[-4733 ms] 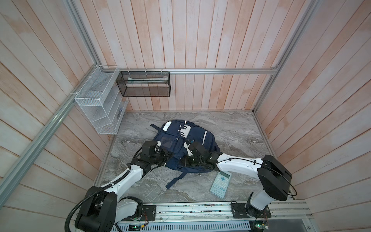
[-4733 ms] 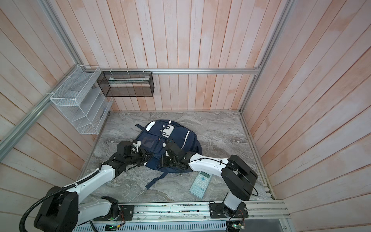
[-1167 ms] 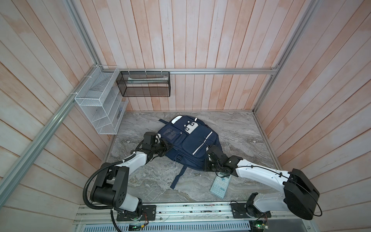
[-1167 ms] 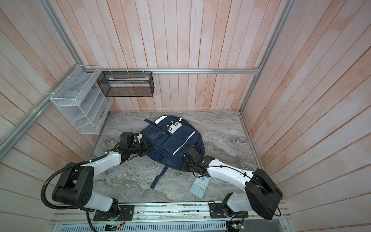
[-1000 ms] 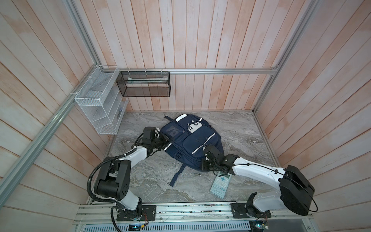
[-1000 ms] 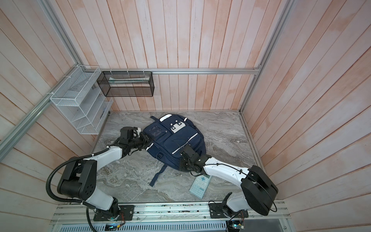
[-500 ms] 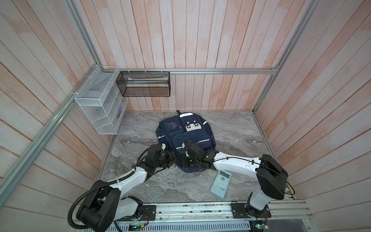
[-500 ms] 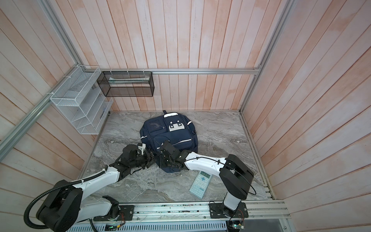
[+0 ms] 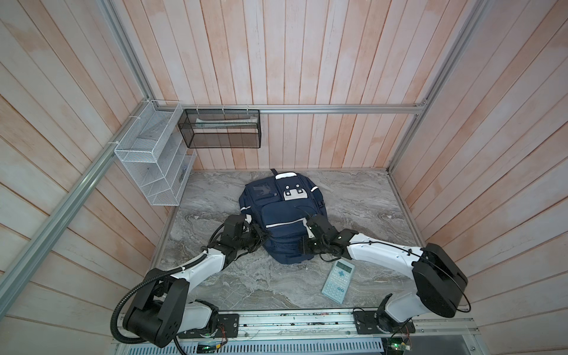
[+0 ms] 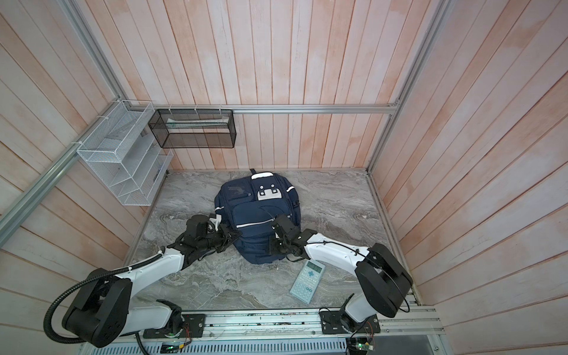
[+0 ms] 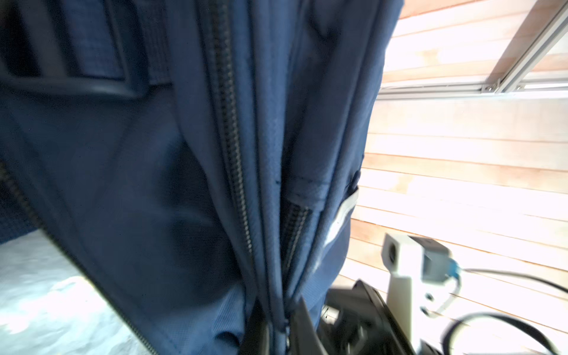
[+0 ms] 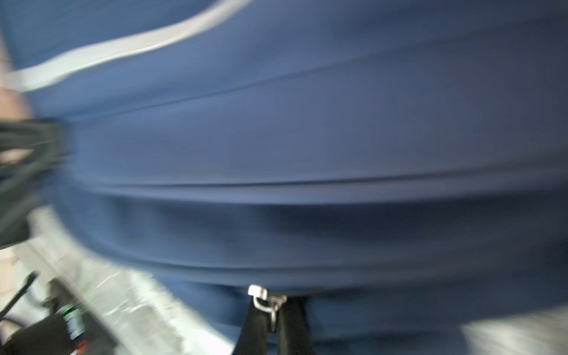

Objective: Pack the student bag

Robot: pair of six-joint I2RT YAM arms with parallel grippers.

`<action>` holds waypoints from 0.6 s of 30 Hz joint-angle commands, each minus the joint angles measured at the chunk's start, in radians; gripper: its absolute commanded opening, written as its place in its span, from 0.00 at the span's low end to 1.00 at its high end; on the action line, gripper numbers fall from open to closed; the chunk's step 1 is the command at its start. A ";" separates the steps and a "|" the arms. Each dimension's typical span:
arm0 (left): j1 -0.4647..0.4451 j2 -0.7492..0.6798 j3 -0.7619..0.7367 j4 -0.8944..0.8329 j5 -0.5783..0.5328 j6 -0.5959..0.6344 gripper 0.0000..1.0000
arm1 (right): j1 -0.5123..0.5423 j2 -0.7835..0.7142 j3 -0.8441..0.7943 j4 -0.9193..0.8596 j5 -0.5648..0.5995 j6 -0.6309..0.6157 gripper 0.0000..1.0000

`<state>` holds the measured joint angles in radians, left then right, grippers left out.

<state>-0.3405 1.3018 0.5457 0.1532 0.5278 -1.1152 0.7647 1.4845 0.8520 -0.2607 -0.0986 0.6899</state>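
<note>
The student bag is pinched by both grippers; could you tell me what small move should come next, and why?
Probably the right gripper should draw the zipper pull it is shut on along its track, while the left gripper, shut on a fold of the student bag, braces it. The calculator lies outside; no compartment looks open.

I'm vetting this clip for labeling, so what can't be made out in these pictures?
- Student bag interior: hidden by its own fabric, every view.
- Right wrist view: motion blur smears the student bag's seams.
- Calculator key labels: too small in both top views.
- Black mesh basket pale contents: veiled by mesh, too small, both top views.
</note>
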 commanded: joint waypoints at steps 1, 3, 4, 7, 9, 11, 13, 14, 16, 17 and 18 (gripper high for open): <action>0.063 -0.067 0.003 -0.066 -0.006 0.076 0.00 | -0.122 -0.038 -0.055 -0.146 0.085 -0.084 0.00; 0.093 -0.075 0.007 -0.089 0.027 0.103 0.00 | -0.197 -0.040 -0.050 -0.149 0.083 -0.128 0.00; 0.120 -0.068 0.015 -0.102 0.043 0.122 0.00 | -0.222 -0.037 -0.039 -0.155 0.083 -0.143 0.00; 0.191 -0.014 0.063 -0.137 0.066 0.198 0.00 | -0.220 -0.039 0.008 -0.200 0.087 -0.162 0.00; 0.228 0.046 0.122 -0.159 0.053 0.252 0.00 | -0.180 -0.058 0.023 -0.219 0.069 -0.146 0.00; 0.259 0.102 0.180 -0.145 0.058 0.276 0.01 | -0.108 -0.075 0.045 -0.243 0.069 -0.106 0.00; 0.279 0.155 0.252 -0.156 0.049 0.293 0.11 | -0.014 -0.076 0.068 -0.220 0.047 -0.044 0.00; 0.285 0.166 0.278 -0.167 0.055 0.296 0.16 | 0.027 -0.068 0.080 -0.192 0.027 -0.018 0.00; 0.287 0.142 0.292 -0.184 0.044 0.295 0.32 | 0.095 -0.022 0.123 -0.119 -0.019 0.038 0.00; 0.286 0.112 0.277 -0.189 0.037 0.288 0.41 | 0.121 0.003 0.148 -0.086 -0.033 0.049 0.00; 0.285 0.076 0.254 -0.201 0.032 0.283 0.46 | 0.146 0.037 0.178 -0.052 -0.036 0.055 0.00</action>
<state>-0.0620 1.4487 0.7979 -0.0463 0.6285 -0.8604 0.8570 1.4715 0.9653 -0.3309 -0.1188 0.6685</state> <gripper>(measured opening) 0.424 0.062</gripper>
